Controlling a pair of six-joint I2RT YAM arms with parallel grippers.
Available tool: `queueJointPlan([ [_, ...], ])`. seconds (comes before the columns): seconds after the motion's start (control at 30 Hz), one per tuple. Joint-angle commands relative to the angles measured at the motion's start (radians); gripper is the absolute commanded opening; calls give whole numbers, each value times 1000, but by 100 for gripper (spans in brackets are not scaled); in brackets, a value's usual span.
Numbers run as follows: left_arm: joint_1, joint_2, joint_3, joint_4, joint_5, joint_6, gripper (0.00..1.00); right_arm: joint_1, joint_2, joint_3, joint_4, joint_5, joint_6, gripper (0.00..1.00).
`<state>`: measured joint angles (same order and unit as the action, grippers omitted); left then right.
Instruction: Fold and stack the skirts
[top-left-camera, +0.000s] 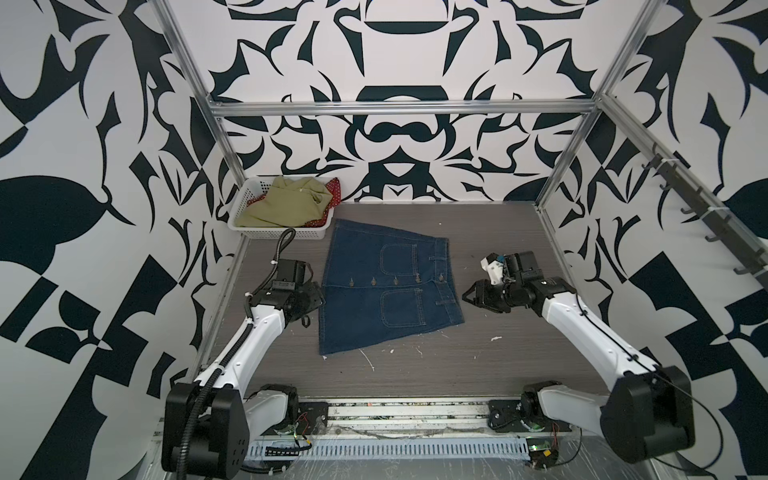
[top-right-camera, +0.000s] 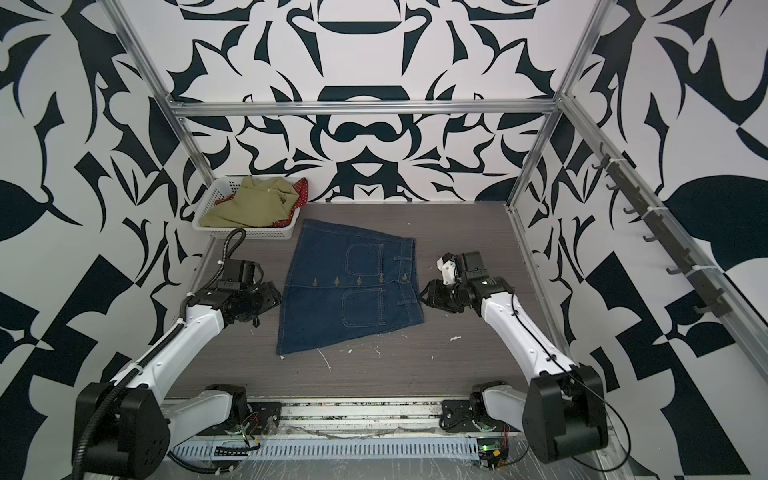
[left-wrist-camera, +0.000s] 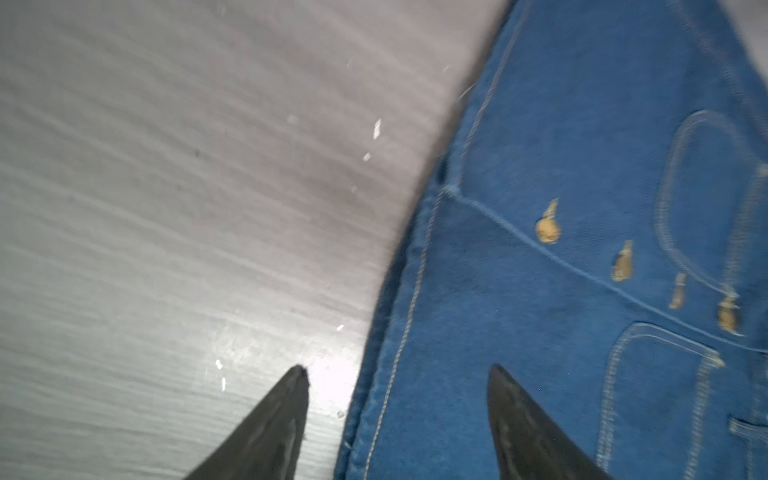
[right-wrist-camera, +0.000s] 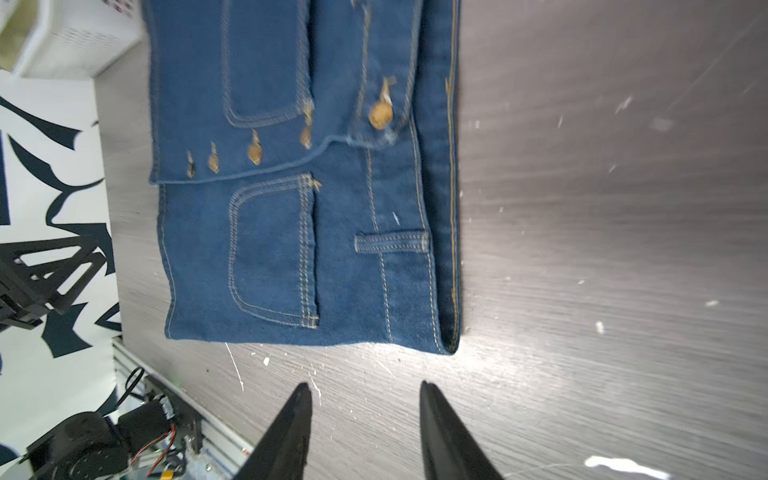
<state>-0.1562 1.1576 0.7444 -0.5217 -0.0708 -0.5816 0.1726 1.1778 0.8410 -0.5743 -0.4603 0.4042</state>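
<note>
The denim skirt (top-left-camera: 390, 291) lies flat on the table (top-left-camera: 498, 353), in the middle, front side up. Its waistband points to my right side and its wide hem to my left. The row of buttons, from waist to hem, runs across the table from side to side. The hem is the longest edge, running from beside the basket (top-left-camera: 282, 235) toward my base.

My left gripper (top-left-camera: 318, 297) is at the hem with its jaws spread. The left wrist view, which is blurred, shows what the top views do not: one finger is over bare table, the other over the denim, and the hem edge passes between them. I cannot tell if they touch the cloth.

My right gripper (top-left-camera: 469, 296) is just beside the waistband. In the right wrist view its jaws are spread over bare table with nothing between them, apart from the skirt.

The top views show the basket's content: the olive-green skirt (top-left-camera: 286, 203) crumpled on top, the red dotted skirt (top-left-camera: 332, 189) visible under it. The basket stands in the far left corner.
</note>
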Motion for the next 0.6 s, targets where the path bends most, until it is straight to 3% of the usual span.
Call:
queueJointPlan([
  [0.0,2,73,64,41,49,30,66,2,34,80,44,87,-9,45],
  [0.1,-21,203,141,107,71,52,59,34,161,146,152,65,13,30],
  [0.2,-51,321,227,168,96,72,53,103,323,283,150,135,-10,15],
  [0.43,-74,596,415,203,100,94,51,125,652,504,197,228,24,9],
  [0.57,-85,689,427,251,118,84,50,126,764,554,236,234,55,7],
])
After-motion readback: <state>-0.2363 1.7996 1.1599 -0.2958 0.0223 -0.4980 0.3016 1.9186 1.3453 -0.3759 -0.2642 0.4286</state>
